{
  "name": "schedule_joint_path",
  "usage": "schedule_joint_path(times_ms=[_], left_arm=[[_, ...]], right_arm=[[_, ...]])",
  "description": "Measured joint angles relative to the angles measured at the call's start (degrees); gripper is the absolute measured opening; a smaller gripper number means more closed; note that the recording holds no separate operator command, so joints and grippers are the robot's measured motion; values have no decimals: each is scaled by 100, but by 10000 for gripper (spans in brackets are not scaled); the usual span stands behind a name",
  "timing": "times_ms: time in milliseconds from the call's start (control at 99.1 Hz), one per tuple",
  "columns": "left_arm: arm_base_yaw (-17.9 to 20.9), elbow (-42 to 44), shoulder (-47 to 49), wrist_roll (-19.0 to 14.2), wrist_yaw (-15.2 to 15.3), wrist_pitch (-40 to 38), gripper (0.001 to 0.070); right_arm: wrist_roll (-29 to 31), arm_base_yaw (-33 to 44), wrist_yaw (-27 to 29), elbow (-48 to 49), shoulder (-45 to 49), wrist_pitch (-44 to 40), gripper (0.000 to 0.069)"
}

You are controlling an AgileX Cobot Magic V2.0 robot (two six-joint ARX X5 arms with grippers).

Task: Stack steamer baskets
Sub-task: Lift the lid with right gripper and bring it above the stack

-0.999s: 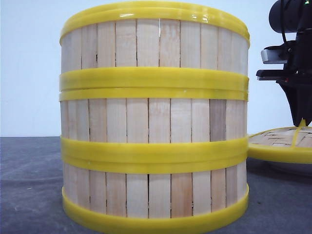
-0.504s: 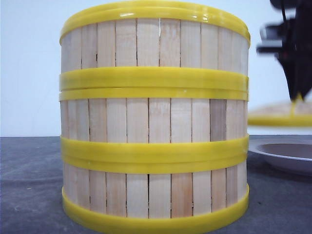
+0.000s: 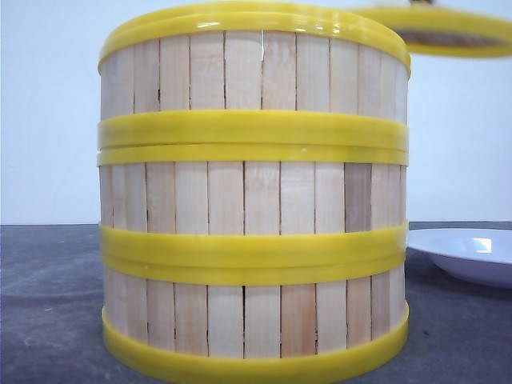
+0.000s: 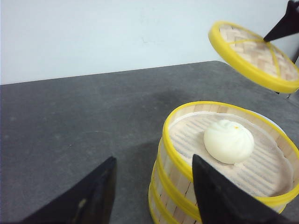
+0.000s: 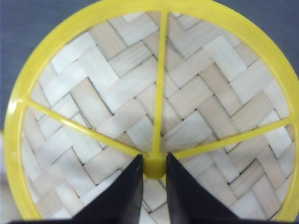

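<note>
- No brand, label or writing can be read on anything in the three views.
- The left gripper (image 4: 152,196) shows only in its own wrist view: jaws set wide apart, nothing between them, hanging above the dark table (image 4: 70,126) just beside the stack.
- The steamer baskets (image 3: 252,192) stand as one upright stack of three on the table, filling the left and centre of the front view; pale slats run vertical and the yellow rims meet in two thick bands.
- The top basket (image 4: 224,158) is open, with a pale cloth liner and a white bun (image 4: 229,141) lying on it.
- A white plate (image 3: 468,254) sits on the table just right of the stack, behind its lower rim.
- The woven lid (image 3: 436,28) hangs in the air at the upper right of the stack, about level with the stack's top rim, and is tilted in the left wrist view (image 4: 254,56).
- The right gripper (image 5: 153,179) has its jaws drawn narrow, pinching the lid's yellow knob (image 5: 154,164), where three yellow spokes meet.
</note>
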State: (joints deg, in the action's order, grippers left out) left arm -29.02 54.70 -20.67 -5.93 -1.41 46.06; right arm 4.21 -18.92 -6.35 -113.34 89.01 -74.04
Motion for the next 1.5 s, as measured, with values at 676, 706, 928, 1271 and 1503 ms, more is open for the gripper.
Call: schedule_joint_path(times_ms=[676,706,928,1271,1503], left_arm=[[0,0,0,0,0,157,305],[0,0,0,0,0,157,305],[0,0,0,0,-2,153,305],[0,0,0,0,0,153,305],[0,0,0,0,0,153,305]], right_arm=[[-144,-2577,203,-151,-2,-249,55],[-144,-2592,208,-151,9,-251,55],[-146,-2841,205,-151,245,-256,55],[-203,-2896,299,-151,699,-315,55],[-232,-2892,352,-151,931,-328,55]])
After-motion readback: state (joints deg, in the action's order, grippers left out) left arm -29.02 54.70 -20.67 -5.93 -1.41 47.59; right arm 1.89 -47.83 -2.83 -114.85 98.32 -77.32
